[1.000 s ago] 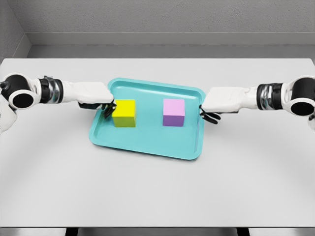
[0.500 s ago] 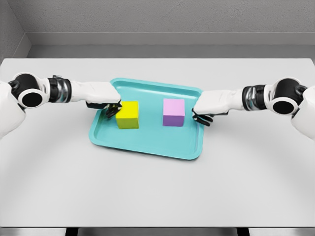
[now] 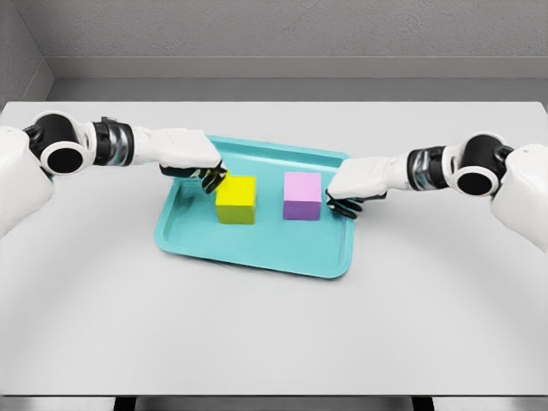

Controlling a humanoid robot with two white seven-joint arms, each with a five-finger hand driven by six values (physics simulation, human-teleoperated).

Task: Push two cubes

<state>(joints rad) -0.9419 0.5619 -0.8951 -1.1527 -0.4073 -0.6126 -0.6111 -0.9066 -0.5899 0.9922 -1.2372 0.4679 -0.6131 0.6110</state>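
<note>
Cubes: the yellow cube (image 3: 235, 199) and the purple cube (image 3: 302, 195) both sit inside the teal tray (image 3: 257, 248), side by side near its middle, apart, with a bare strip of tray floor between them. Open tray floor lies in front of both cubes up to the near rim. The tray rests on the white table (image 3: 274, 325), with wide bare surface on all sides.

Left hand (image 3: 205, 175), fingers curled together and holding nothing, presses against the yellow cube's left upper edge, inside the tray's left rim. Right hand (image 3: 342, 204), fingers likewise curled and empty, sits at the tray's right rim just beside the purple cube; contact cannot be confirmed.

Compared with a second ago, the yellow cube has shifted right toward the purple one. The purple cube is unmoved. Both hands have advanced inward.
</note>
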